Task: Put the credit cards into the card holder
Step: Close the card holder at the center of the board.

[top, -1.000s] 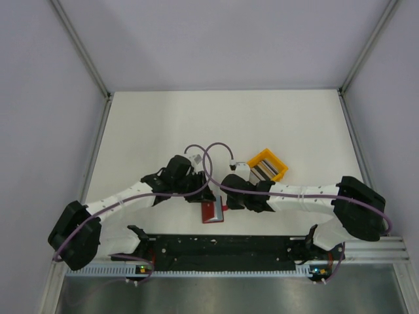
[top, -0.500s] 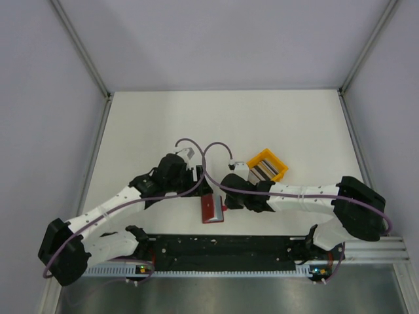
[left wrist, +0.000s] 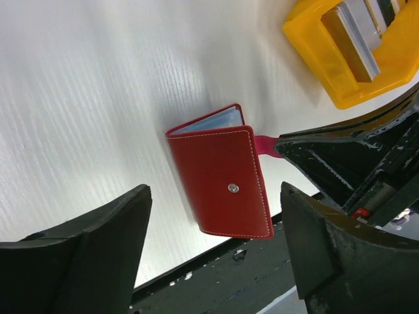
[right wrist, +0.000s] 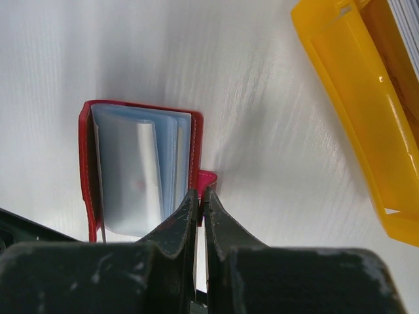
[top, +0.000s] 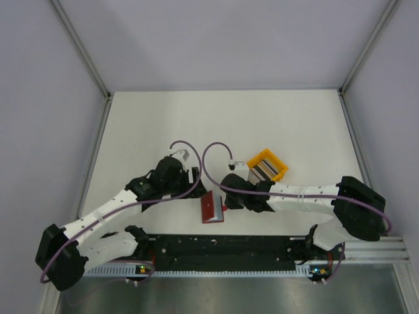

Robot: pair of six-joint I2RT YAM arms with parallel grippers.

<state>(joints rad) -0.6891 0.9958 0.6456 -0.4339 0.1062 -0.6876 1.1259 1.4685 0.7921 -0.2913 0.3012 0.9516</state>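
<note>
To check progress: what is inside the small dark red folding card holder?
Translucent plastic sleeves fill the small dark red folding card holder. The black right gripper covers their lower edge, so any card there is hidden.

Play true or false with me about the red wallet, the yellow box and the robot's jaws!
1. The card holder is red. True.
2. The left jaws are squeezing the card holder. False: they stand wide open, one on each side of it, not touching it.
3. The right jaws are shut on the holder's little tab. True.
4. The yellow bin has nothing in it. False: cards stand on edge inside it.
5. The card holder lies inside the yellow bin. False: it sits on the table, apart from the bin.
</note>
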